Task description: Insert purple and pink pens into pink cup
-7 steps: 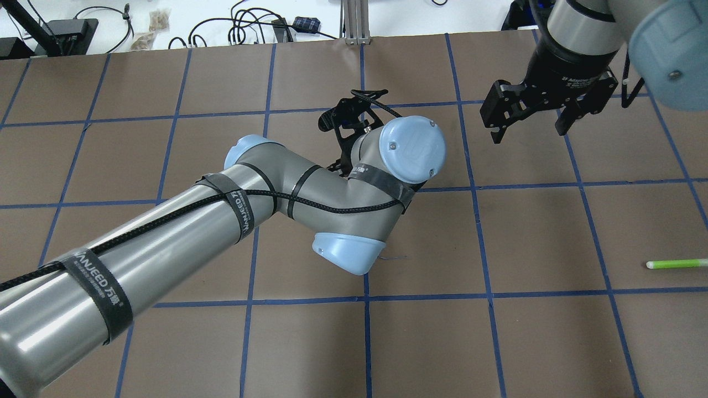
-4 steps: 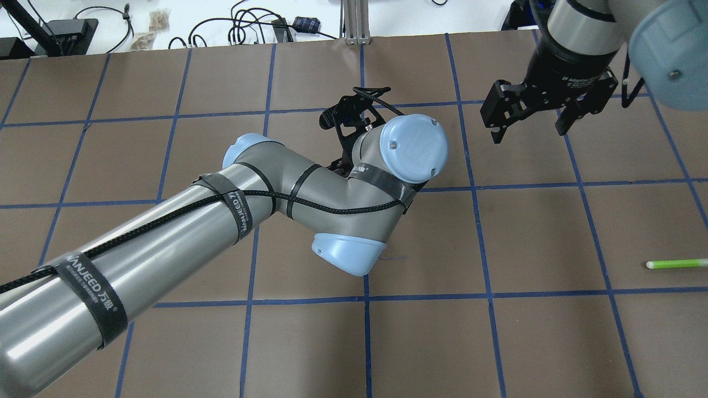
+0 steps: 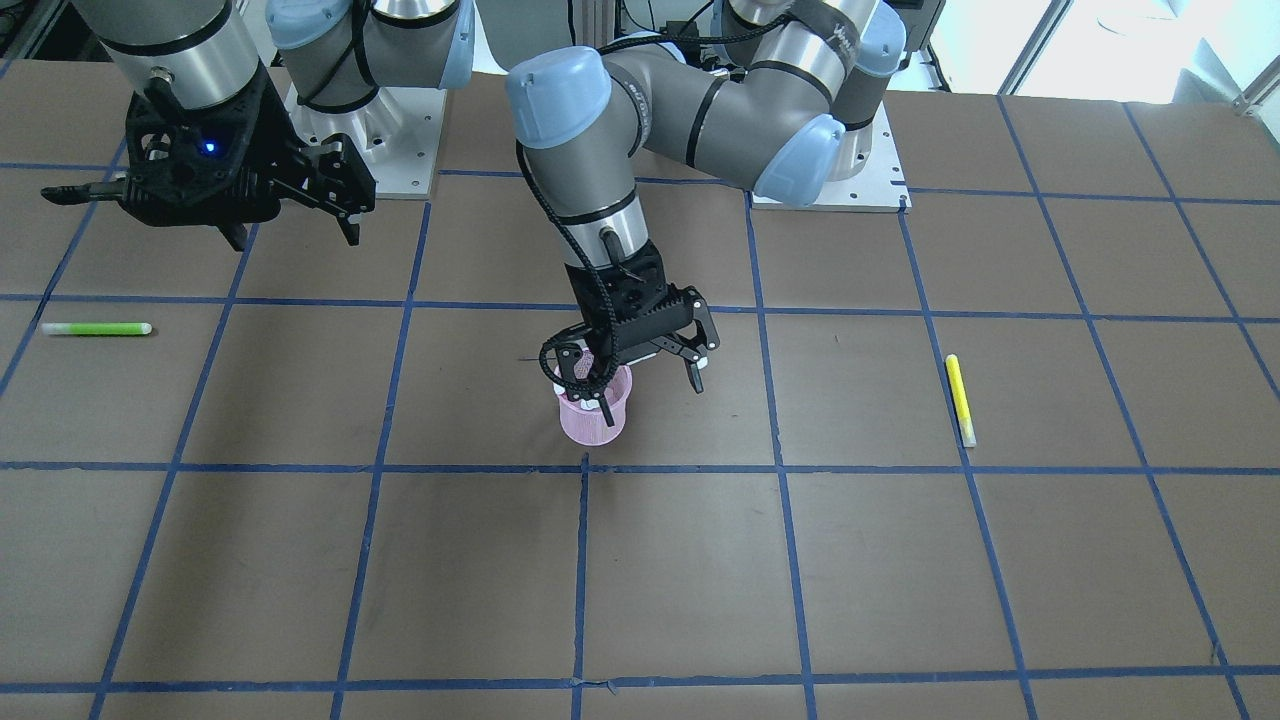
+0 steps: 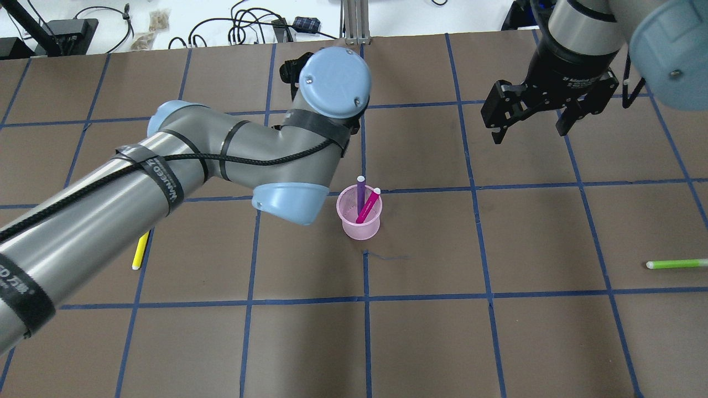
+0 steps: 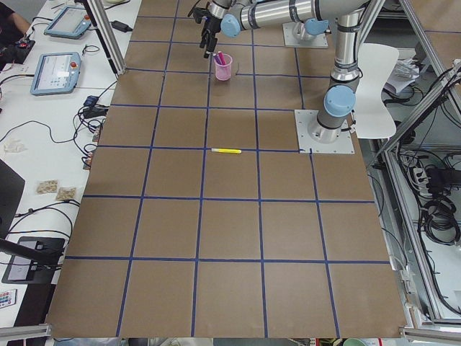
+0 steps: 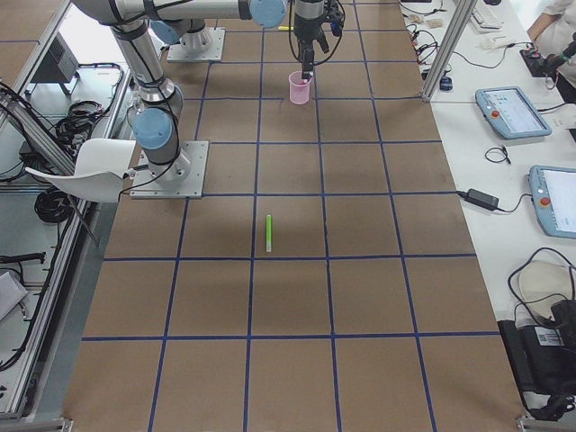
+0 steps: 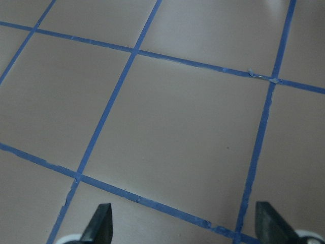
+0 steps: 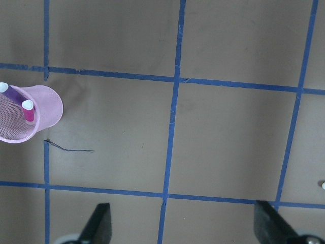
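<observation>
Your left jaws are spread wide and hold nothing. In the left wrist view the two fingertips (image 7: 103, 223) sit far apart at the bottom edge, with only bare brown surface (image 4: 531, 237) and blue tape lines (image 4: 473, 188) between them. In the front-facing view they hang raised, one finger overlapping the rim of the pink cup (image 4: 359, 221); you cannot tell there whether it touches. In the overhead view the left arm (image 4: 221, 149) hides them under its wrist, which lies at about 11 o'clock from the cup.

Your right jaws are also wide open and empty. They hang raised over the surface, well apart from the cup, at about 2 o'clock from it in the overhead view. The right wrist view shows their tips spread at the bottom edge and the cup at 9 o'clock.

The cup stands upright near the middle of the surface, just beside a crossing of tape lines. Both task pens are inside it, white ends up. The purple pen (image 4: 360, 193) leans toward 12 o'clock against the rim, and the pink pen (image 4: 368, 206) leans toward 1 o'clock just beside it.

Farther out, a green pen (image 4: 675, 264) lies flat at 3 o'clock from the cup, near the right edge of the overhead view. A yellow pen (image 4: 140, 254) lies at 9 o'clock, partly under the left arm. Both are well apart from the cup.
</observation>
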You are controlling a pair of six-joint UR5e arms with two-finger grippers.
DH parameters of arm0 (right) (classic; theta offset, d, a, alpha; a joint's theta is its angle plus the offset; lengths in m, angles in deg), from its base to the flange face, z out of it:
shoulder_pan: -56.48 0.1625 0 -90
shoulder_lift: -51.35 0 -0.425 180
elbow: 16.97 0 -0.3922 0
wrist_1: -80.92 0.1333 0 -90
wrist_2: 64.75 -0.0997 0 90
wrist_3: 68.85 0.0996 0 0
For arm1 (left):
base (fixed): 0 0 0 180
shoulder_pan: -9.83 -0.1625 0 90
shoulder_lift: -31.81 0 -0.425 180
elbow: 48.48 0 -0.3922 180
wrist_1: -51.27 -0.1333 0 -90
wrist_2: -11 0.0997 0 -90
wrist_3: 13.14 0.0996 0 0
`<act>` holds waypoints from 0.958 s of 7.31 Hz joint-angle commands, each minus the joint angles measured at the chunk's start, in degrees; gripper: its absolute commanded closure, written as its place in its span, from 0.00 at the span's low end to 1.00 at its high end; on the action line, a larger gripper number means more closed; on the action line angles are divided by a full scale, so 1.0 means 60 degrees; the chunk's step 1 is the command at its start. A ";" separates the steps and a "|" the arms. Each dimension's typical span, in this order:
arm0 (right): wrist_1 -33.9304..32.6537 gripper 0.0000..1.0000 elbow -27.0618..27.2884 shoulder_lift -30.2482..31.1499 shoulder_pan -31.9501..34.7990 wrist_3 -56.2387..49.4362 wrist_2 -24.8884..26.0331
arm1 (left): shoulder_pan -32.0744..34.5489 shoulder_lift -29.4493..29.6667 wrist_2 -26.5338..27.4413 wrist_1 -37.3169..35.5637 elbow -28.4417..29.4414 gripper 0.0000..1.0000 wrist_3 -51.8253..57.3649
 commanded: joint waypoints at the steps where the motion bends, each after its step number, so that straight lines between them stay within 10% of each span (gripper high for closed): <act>1: -0.0013 0.00 0.0000 0.0000 0.0008 -0.0004 -0.0018 | -0.1416 -0.0606 -0.0966 0.1791 0.0289 0.00 0.2245; 7: -0.0682 0.00 -0.0161 0.0103 -0.0226 0.0054 0.0054 | -0.3630 -0.1909 -0.3060 0.5284 0.1184 0.00 0.4679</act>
